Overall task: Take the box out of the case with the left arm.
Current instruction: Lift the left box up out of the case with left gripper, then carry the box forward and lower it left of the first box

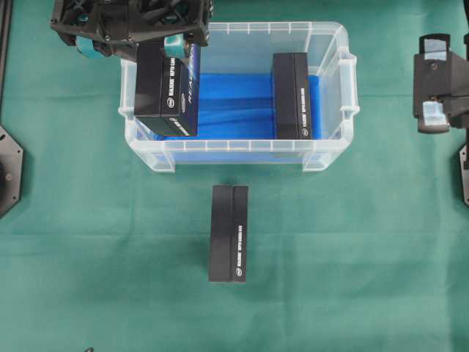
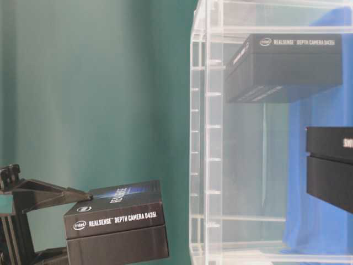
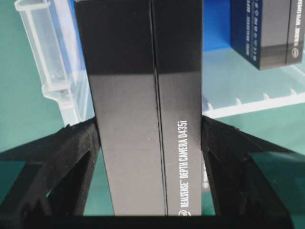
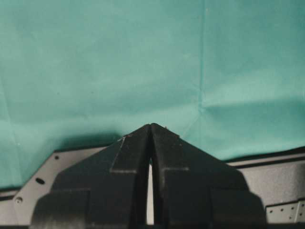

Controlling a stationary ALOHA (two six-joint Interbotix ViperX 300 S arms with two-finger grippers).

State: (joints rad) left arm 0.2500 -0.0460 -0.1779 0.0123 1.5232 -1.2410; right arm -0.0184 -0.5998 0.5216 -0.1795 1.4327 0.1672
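Note:
My left gripper (image 1: 146, 44) is shut on a black box (image 1: 165, 88) labelled as a depth camera. It holds the box lifted over the left end of the clear case (image 1: 238, 155) with the blue lining. In the left wrist view the black fingers (image 3: 81, 138) press both long sides of the box (image 3: 143, 95), and the case rim (image 3: 52, 71) lies below. The table-level view shows the held box (image 2: 116, 226) outside the case's rim (image 2: 198, 138). My right gripper (image 1: 429, 81) rests at the far right, and its jaws (image 4: 151, 126) are shut on nothing.
A second black box (image 1: 292, 95) stands in the right part of the case. A third black box (image 1: 229, 233) lies on the green cloth in front of the case. Arm bases sit at the left and right table edges.

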